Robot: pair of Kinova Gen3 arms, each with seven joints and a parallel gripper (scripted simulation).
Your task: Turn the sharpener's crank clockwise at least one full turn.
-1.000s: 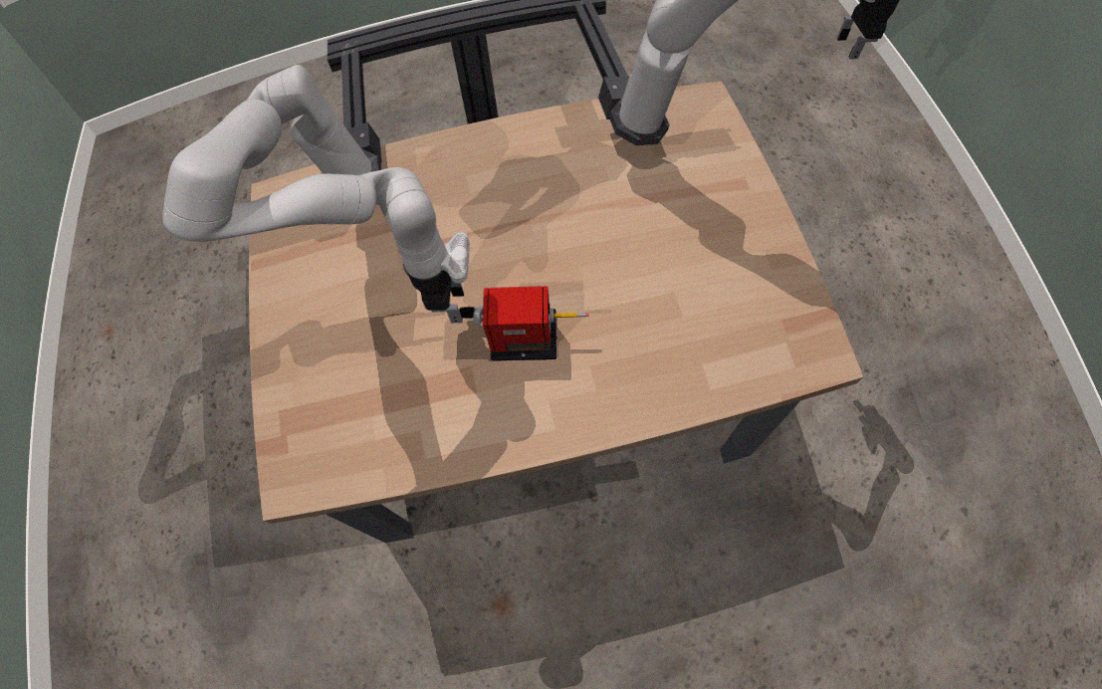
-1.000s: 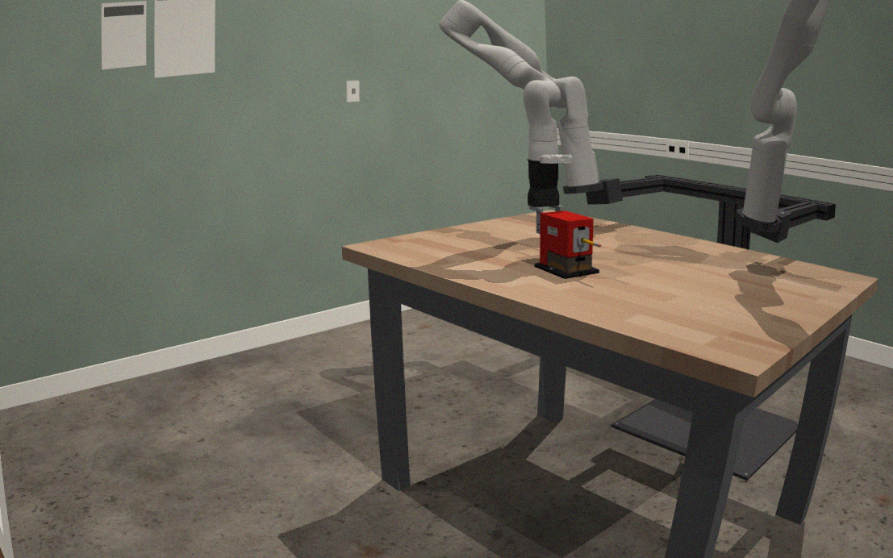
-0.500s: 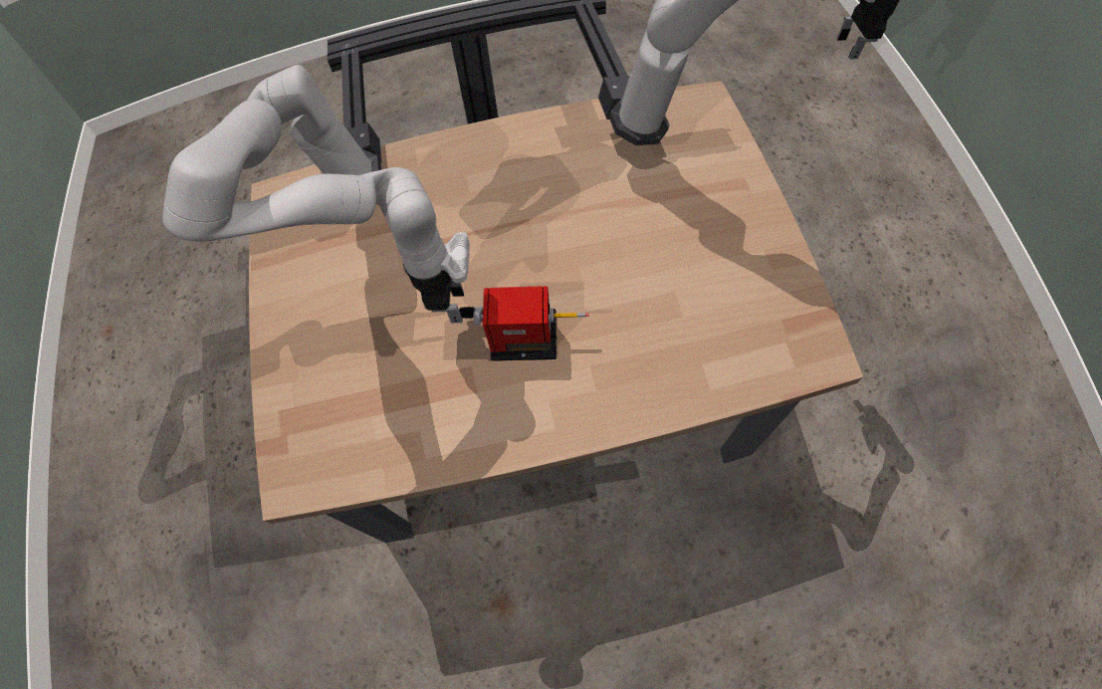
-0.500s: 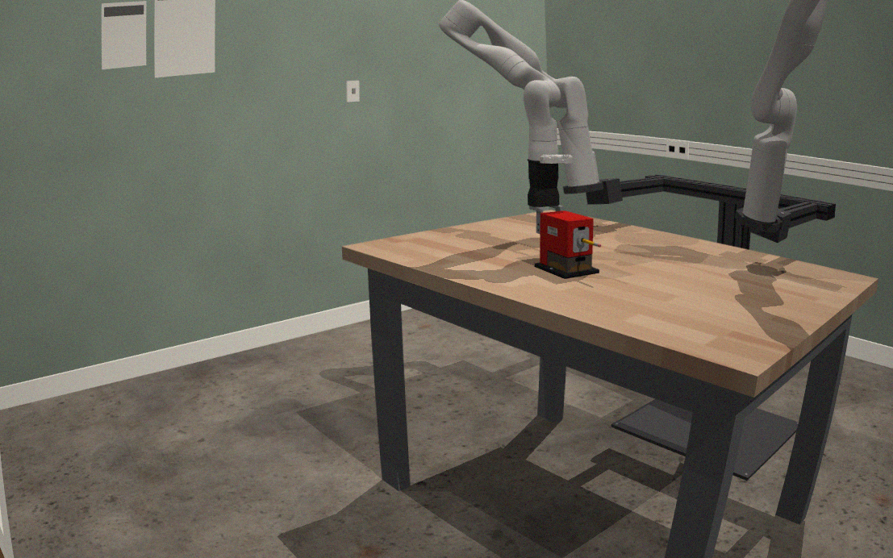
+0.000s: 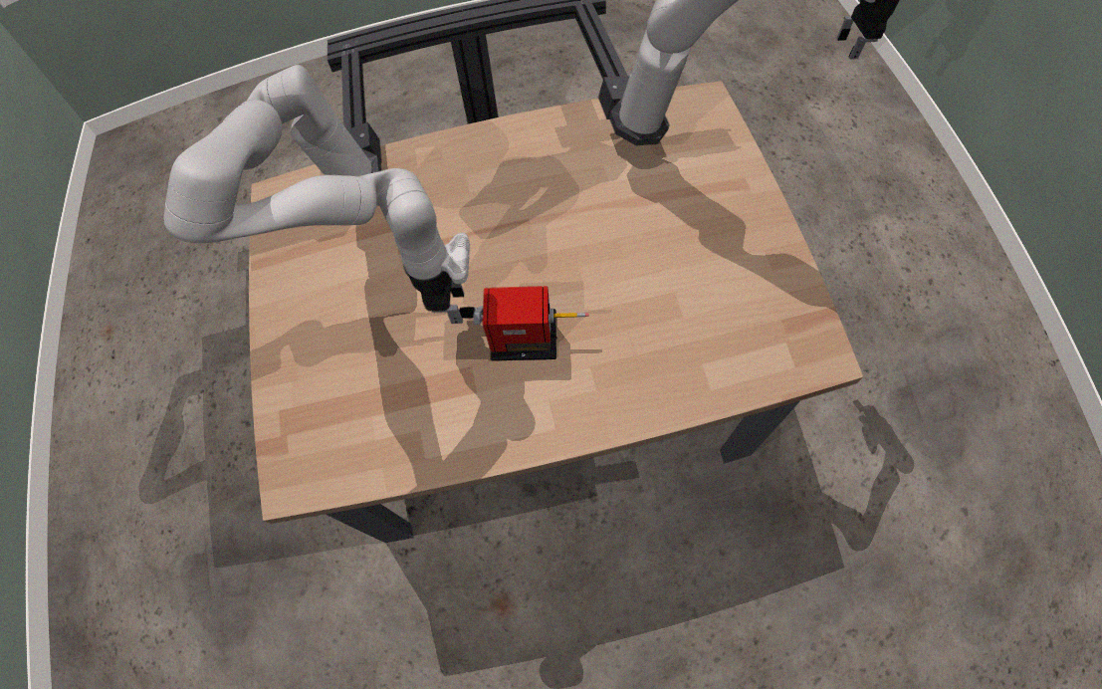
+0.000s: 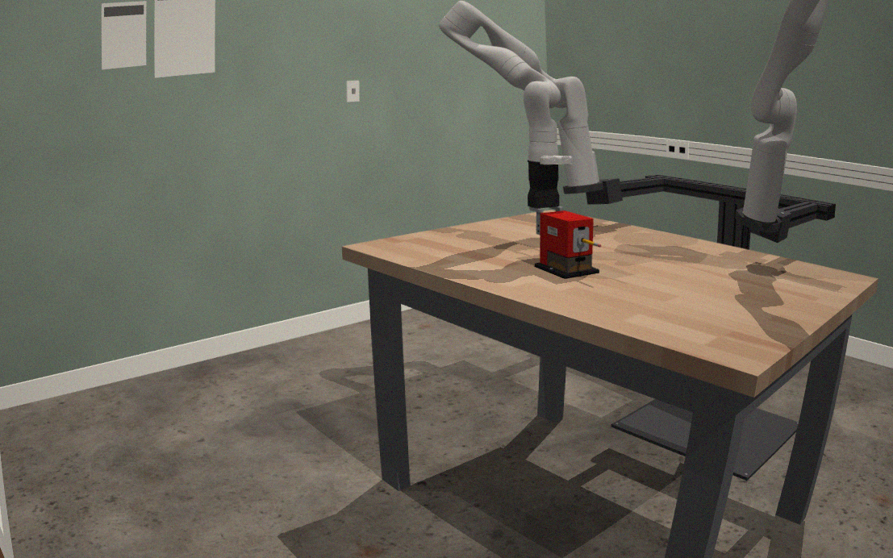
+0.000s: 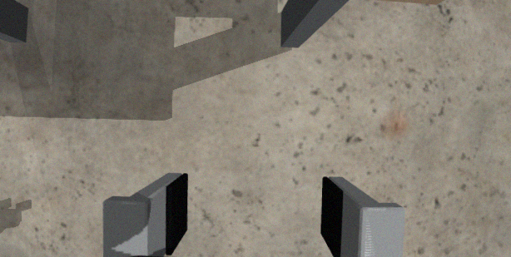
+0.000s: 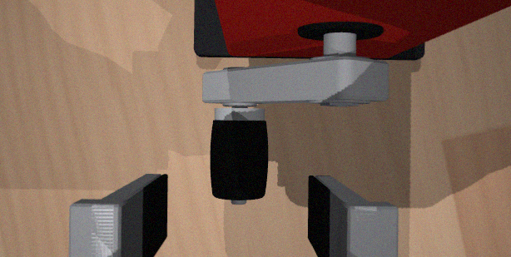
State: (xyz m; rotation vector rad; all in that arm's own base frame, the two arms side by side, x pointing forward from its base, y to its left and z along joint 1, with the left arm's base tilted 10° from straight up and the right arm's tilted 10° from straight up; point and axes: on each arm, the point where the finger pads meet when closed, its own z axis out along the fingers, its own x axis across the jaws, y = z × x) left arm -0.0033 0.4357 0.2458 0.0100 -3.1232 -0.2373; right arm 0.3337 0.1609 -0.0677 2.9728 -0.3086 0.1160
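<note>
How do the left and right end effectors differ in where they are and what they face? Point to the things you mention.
The right end effector (image 8: 237,206) is over the table, by the sharpener (image 5: 517,308) (image 6: 565,239); the left end effector (image 7: 254,204) is out beyond the table's edge.
The right end effector's camera shows the crank's black handle (image 8: 239,160) ahead, whereas the left end effector's shows mostly bare floor (image 7: 250,135).
Both are open and hold nothing.

Green walls (image 5: 1042,214) (image 6: 262,208), speckled floor (image 5: 709,557) (image 6: 158,451) (image 7: 250,135).
</note>
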